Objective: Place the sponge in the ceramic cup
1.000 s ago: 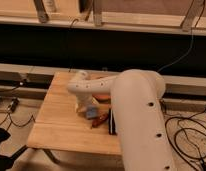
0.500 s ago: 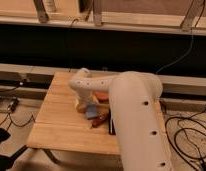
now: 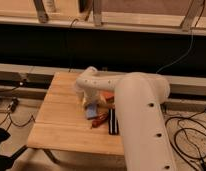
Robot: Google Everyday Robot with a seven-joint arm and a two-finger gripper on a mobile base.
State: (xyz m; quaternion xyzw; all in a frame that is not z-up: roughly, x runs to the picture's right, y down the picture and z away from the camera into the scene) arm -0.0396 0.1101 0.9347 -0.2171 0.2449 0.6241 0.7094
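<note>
Camera view: gripper (image 3: 88,103) at blocky blue sponge (image 3: 91,112)

Bulky cream-white arm (image 3: 141,115), smooth rounded segments, dark screw holes down its side, jaws at its tip, over the table (image 3: 61,125)

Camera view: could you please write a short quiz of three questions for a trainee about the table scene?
1. True or false: the sponge lies on the floor.
2. Where is the gripper? A) over the wooden table, close above the sponge; B) beside the table, low over the floor; C) up at the shelf.
3. Fill in: the black-and-white striped bar lies next to a ____ sausage-shaped item.
Key: 1 false, it lies on the table; 2 A; 3 reddish.
</note>
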